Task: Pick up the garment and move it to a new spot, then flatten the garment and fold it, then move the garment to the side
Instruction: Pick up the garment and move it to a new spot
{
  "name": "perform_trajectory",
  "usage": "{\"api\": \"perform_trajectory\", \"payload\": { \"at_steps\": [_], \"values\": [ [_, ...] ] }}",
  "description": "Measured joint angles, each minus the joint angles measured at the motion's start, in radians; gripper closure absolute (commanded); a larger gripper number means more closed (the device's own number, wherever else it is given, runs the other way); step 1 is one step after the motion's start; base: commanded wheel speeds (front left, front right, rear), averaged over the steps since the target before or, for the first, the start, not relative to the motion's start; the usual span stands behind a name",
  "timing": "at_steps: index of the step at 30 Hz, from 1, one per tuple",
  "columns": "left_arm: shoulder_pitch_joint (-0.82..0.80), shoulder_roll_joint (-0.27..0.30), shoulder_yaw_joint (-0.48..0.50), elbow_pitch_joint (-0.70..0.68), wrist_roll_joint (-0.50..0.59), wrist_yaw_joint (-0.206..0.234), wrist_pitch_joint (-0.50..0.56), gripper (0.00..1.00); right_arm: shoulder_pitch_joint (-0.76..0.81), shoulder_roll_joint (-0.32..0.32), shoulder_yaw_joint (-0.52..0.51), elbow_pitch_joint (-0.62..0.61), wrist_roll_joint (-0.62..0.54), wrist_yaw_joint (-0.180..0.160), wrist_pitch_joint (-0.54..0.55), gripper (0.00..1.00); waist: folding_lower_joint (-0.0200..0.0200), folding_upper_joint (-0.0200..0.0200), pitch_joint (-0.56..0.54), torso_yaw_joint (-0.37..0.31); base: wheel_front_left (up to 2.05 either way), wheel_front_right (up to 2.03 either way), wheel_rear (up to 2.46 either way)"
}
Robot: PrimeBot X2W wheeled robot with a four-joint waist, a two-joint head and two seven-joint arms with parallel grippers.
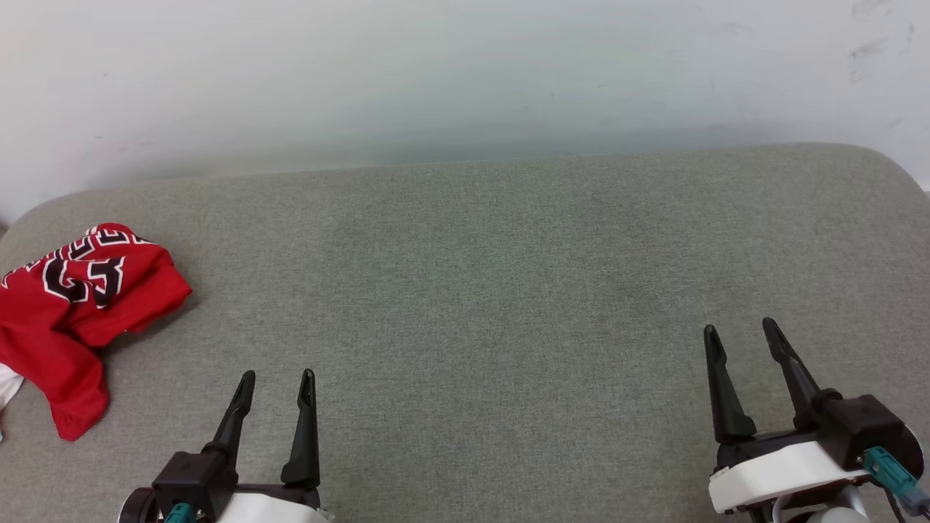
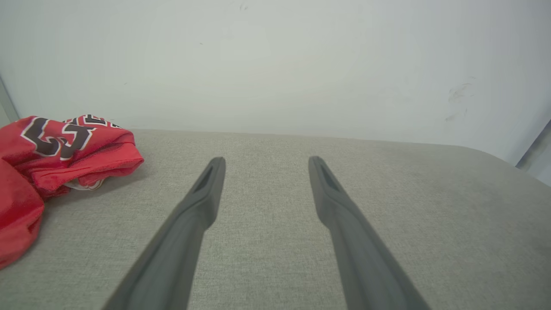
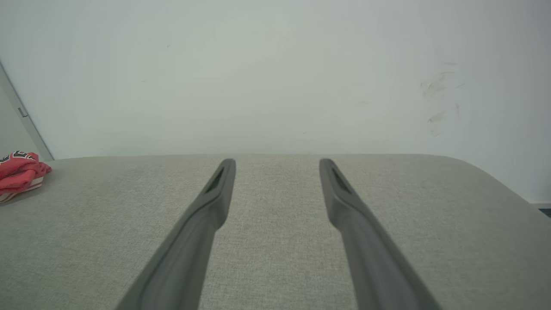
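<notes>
Shirt crumpled at left edge of grey cushion, long axis running near-to-far. Left end effector nearer, shirt to its left; right end effector well apart. Both spread, empty.

At the left edge of the head view we see the garment, a small red jersey, lying crumpled in a loose heap on the grey fabric worktop. Black numerals edged in white face up across its upper folds, too creased to read whole. A strip of white shows at its lower left, and one red flap trails toward the bottom of the frame. In the left wrist view we find it bunched at far left, white trim peeking from under a fold.
</notes>
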Motion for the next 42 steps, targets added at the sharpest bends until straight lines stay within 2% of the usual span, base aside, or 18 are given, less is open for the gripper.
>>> {"api": "perform_trajectory", "payload": {
  "at_steps": [6,13,34,42],
  "values": [
    [0.0,-0.001,-0.002,-0.008,0.036,0.001,-0.01,0.0,0.0,0.0,0.006,-0.006,-0.031,0.0,-0.009,0.0,0.0,0.0,0.004,0.011,0.0,0.0,0.0],
    [-0.002,0.0,0.02,-0.012,0.033,0.009,-0.012,0.0,0.003,0.0,0.032,-0.015,-0.026,0.0,-0.01,0.0,0.0,0.0,0.004,0.062,0.0,0.0,0.0],
    [0.026,0.0,0.059,-0.037,0.046,-0.002,-0.012,0.0,0.023,0.0,0.117,-0.005,0.019,0.0,-0.01,0.0,0.0,0.0,-0.029,0.359,0.0,0.0,0.0],
    [0.041,0.0,0.057,-0.044,0.044,-0.005,-0.012,0.0,0.024,0.0,0.131,-0.004,0.046,0.0,-0.01,0.0,0.0,0.0,-0.037,0.437,0.0,0.0,0.0]
  ]
}}
